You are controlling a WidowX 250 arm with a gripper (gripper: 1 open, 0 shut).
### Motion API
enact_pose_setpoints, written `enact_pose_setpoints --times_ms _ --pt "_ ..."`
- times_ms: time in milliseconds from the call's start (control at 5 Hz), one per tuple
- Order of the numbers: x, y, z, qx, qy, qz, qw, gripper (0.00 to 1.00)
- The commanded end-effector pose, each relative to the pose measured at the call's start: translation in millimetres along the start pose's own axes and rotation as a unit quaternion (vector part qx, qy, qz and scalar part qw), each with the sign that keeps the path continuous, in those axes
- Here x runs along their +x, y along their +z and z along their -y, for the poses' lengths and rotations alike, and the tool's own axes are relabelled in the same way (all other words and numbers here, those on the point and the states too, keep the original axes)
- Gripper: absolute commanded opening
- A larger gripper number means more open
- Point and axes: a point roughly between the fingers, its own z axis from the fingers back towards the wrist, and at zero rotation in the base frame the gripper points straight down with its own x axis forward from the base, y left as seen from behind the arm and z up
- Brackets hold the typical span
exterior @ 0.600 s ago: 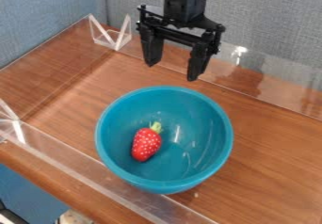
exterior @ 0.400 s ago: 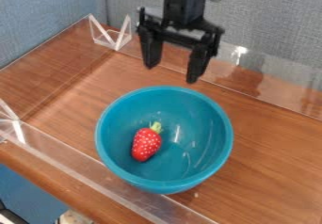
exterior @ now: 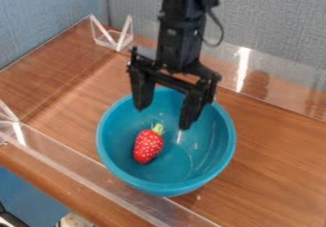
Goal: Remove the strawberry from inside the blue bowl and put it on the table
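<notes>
One strawberry (exterior: pixel 149 145) lies inside the blue bowl (exterior: pixel 114 161), off toward one side of its floor, leafy top toward the end effector (exterior: pixel 165 108). The end effector's fingers stand wide apart above the bowl, holding nothing. The fruit looks toy-like and light, probably firm, perhaps a little slick; its plump middle seems the best hold, with a gentle squeeze. The curved wall beside it leaves scant finger room, so the rim could snag. Open bench (exterior: pixel 274 140) to the bowl's right in view offers space for setting down.
</notes>
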Motion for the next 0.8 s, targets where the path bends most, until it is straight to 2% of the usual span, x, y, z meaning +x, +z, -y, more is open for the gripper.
enact_pose_setpoints --times_ms 0,200,400,600 --pt "-2.7 -11.7 0 0.002 0.010 0.023 0.9997 1.00" --pt "-9.9 -36.8 -9 0.002 0.021 0.016 0.9996 1.00" --pt "-12.9 -43.2 -18 -0.002 0.029 0.024 0.9993 1.00" --pt "-11.1 -39.8 -26 -0.009 0.027 0.044 0.9986 1.00"
